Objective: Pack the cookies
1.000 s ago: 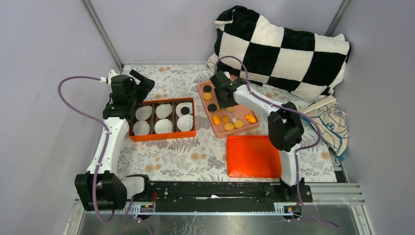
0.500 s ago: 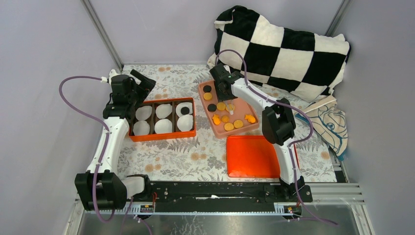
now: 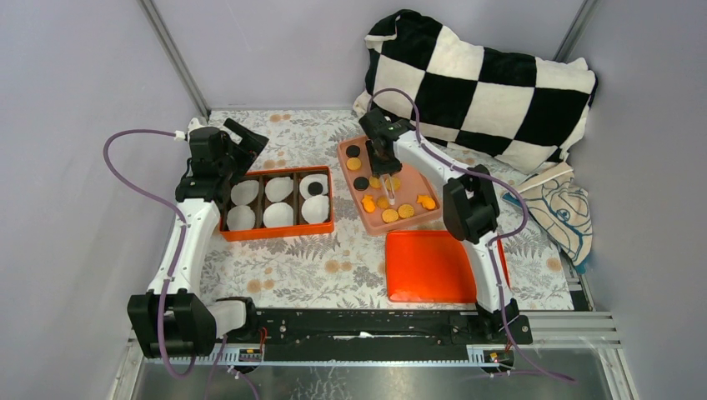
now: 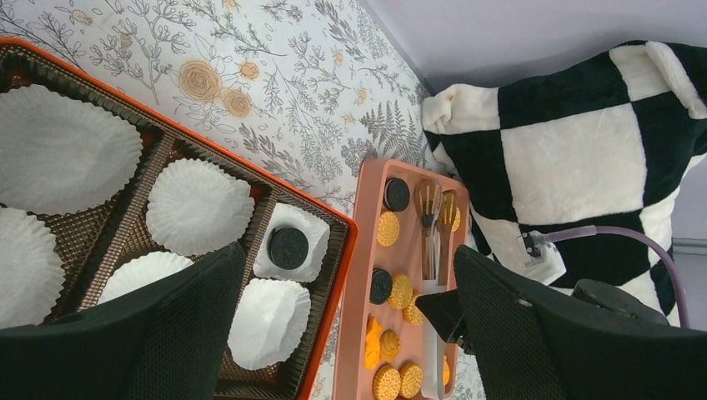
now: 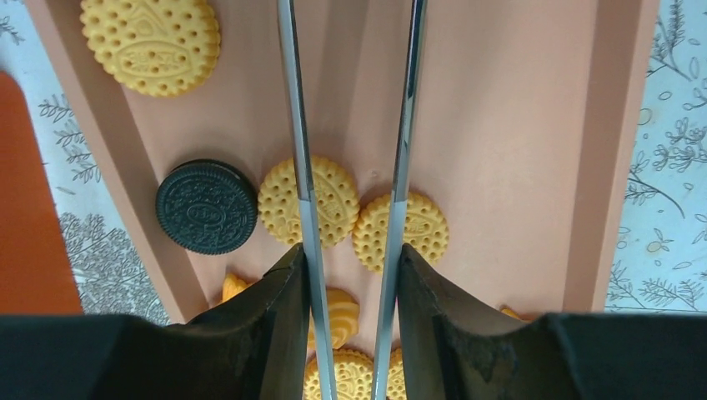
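- Showing small flat round cookies, mostly golden-orange with a few black, lying loose in a shallow rectangular pink tray on the floral-patterned table.
- Showing one black cookie already sitting in a white pleated paper liner.
- Hanging over two of the golden cookies with a pair of long thin metal tongs, blades standing apart and tips running out of the wrist view, so not telling whether anything is pinched there.
- Pressing on the outer faces of those tongs with the right gripper, its fingers partly closed and clasping the tool alone.
- Judging the step in hand as picking the next cookie from the pink tray.
- Calling next for squeezing the blades onto one disc's edges, lifting it level and carrying it leftward.
- Offering five vacant white paper liners in the orange three-compartment box just beside the pink tray.
- Hovering at the box's far left corner with the left gripper, fingers spread wide and holding nothing.
- Bearing embossed emblems and lettering on the cookie faces, too fine for reading.
- Showing no other legible writing.
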`<state>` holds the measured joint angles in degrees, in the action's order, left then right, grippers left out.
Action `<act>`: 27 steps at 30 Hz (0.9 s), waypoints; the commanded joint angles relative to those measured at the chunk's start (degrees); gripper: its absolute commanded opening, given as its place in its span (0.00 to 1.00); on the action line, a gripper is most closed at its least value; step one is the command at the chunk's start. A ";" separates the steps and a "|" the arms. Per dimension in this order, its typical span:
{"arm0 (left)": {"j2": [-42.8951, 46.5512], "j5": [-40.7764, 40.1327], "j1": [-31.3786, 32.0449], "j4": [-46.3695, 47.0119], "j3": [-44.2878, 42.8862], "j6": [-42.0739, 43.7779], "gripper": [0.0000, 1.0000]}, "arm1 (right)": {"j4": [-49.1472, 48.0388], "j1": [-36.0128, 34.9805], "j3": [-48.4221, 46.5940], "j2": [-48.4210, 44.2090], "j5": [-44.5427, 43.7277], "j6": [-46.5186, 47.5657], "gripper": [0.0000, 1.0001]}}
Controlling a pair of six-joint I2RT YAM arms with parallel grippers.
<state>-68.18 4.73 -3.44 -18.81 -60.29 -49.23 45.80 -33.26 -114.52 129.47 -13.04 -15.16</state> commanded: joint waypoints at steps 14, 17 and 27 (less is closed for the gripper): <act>1.37 -1.83 -1.04 -2.50 -5.07 0.90 0.99 | 2.06 -6.35 3.67 -22.81 10.31 0.42 0.20; -0.09 -3.96 -4.24 -5.31 -9.68 1.33 0.99 | 3.55 -9.58 0.18 -20.60 12.90 1.17 0.21; -6.66 9.52 -16.85 -4.03 -10.65 -3.12 0.99 | 5.37 -19.36 -14.24 -5.31 17.98 1.89 0.20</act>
<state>-73.97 9.26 -20.18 -22.59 -72.40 -51.55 49.84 -51.40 -123.72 119.50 0.91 -14.28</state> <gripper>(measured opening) 0.987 0.437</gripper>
